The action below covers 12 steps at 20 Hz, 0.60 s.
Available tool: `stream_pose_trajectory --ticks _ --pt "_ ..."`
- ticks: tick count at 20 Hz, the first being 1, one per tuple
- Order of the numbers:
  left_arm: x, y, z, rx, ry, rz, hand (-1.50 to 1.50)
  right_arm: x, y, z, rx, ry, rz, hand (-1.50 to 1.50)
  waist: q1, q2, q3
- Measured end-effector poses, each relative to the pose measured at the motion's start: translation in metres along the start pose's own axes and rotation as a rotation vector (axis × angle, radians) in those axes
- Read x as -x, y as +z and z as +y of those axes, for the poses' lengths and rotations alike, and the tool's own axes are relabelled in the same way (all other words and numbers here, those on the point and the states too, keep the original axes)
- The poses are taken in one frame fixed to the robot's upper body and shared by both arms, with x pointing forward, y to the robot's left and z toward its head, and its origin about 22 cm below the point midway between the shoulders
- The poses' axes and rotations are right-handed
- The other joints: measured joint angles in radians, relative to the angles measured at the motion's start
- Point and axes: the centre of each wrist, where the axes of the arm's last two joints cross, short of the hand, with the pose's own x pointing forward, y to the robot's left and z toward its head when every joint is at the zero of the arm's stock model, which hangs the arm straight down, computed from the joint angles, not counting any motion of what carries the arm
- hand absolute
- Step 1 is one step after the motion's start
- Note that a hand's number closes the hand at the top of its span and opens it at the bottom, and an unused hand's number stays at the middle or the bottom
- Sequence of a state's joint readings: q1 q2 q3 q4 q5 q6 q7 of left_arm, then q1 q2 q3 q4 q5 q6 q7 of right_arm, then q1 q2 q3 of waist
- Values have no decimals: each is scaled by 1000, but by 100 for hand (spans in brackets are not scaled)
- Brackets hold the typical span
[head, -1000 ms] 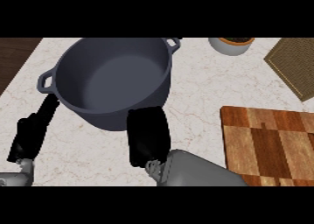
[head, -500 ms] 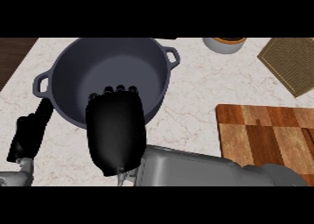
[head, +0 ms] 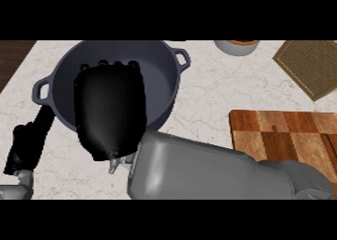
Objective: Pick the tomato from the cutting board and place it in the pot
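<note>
Head view, counter top.

Right hand [head: 110, 112]: now hanging over the grey pot [head: 167, 89], back of the hand upward, where half a second ago it was only reaching the near rim and a second ago it was held above the counter at the pot's near side. Fingertips are bending down toward the pot's floor; whether they are pinching anything I cannot tell, since the palm side is hidden.

Tomato: not showing anywhere. The visible part of the cutting board [head: 281, 136], at the counter's right edge, is carrying no tomato, so it is probably sitting under the right hand, above the pot; this is a judgement, not a sighting.

Pot: standing at the counter's far left, two loop handles showing, inside partly covered by the hand.

Left hand [head: 28, 143]: resting at the counter's near left edge beside the pot, fingers straight and together, unchanged.

Woven mat [head: 315, 63]: lying at the far right corner.

Small bowl [head: 236, 46]: standing at the far edge.

Meaning for the task: carrying appears to be ending and release into the pot is becoming the step in hand.
</note>
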State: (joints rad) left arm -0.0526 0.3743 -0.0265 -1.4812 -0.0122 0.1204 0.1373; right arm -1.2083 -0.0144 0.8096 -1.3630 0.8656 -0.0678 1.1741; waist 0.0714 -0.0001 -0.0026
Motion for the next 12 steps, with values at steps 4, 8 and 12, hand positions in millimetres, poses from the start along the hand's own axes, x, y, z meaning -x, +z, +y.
stream_pose_trajectory --ticks 4,8,12 --pt "3 1 2 -6 -4 -4 0 2 -22 1 24 -27 36 150 -8 4 0" --pt "0 4 1 -17 2 -2 0 6 -45 3 29 -43 74 150 -15 5 1" --pt "-1 4 12 -18 3 -8 0 23 -68 22 19 -53 120 150 -16 9 1"
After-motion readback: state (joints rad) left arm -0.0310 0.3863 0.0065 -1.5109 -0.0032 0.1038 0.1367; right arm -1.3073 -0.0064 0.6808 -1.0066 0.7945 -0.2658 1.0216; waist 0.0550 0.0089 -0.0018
